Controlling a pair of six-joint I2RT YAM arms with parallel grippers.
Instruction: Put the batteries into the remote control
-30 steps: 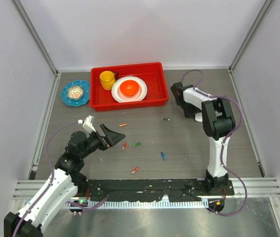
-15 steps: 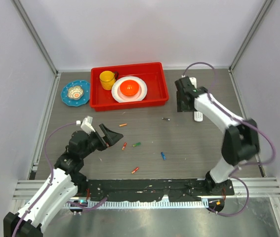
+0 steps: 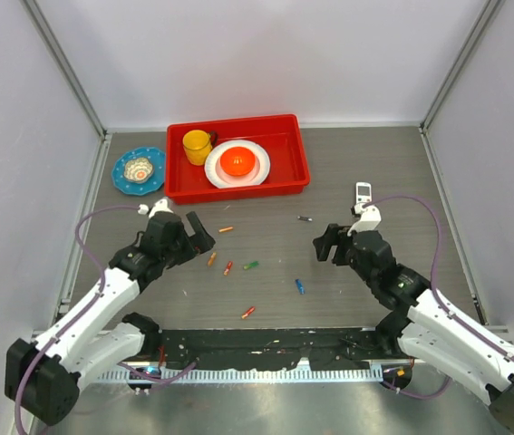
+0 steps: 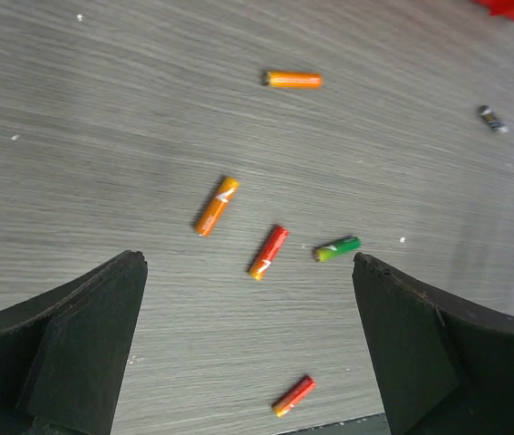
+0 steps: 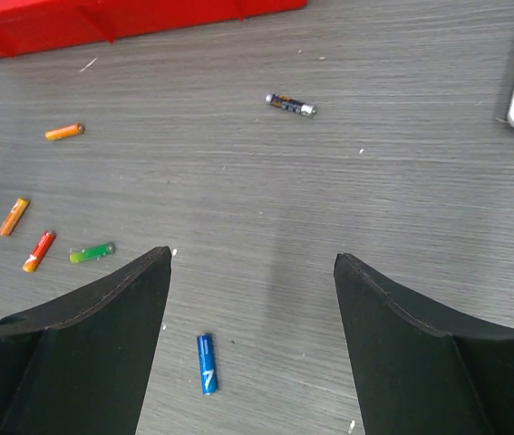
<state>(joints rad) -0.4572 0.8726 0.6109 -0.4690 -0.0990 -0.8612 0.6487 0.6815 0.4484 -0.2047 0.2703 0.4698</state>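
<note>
- Lying loose on the grey tabletop (image 3: 392,163), the batteries are scattered in the open middle between the two arms. None touches another, and only the lower red battery is near an edge.
- Six coloured ones, counted: two orange, the far orange battery (image 3: 226,229) and the near orange battery (image 3: 211,259). Two are red, the upper red battery (image 3: 228,268) and the lower red battery (image 3: 248,312). There is one green battery (image 3: 251,265) and one blue battery (image 3: 299,286).
- One small dark grey bit (image 3: 305,218) lies alone at 12 o'clock from the blue battery.
- One remote control (image 3: 363,192) lies flat at 1 o'clock from the right jaws, well apart from every battery, with bare tabletop all round it.
- One red tray (image 3: 238,194) sits at the far side, 12 o'clock from the batteries. It holds one yellow cup (image 3: 197,145) and one white plate (image 3: 262,170) with an orange bowl (image 3: 237,162) on it. One blue plate (image 3: 119,172) sits just beside the tray at 9 o'clock.
- The left arm (image 3: 102,304) reaches in from 7 o'clock, its wrist low. The left jaws are apart, clamped on nothing, with the near orange battery just beside them at 4 o'clock.
- The right arm (image 3: 438,317) reaches in from 5 o'clock. The right jaws are apart too — nothing between them — and the blue battery lies at 7 o'clock from them.
</note>
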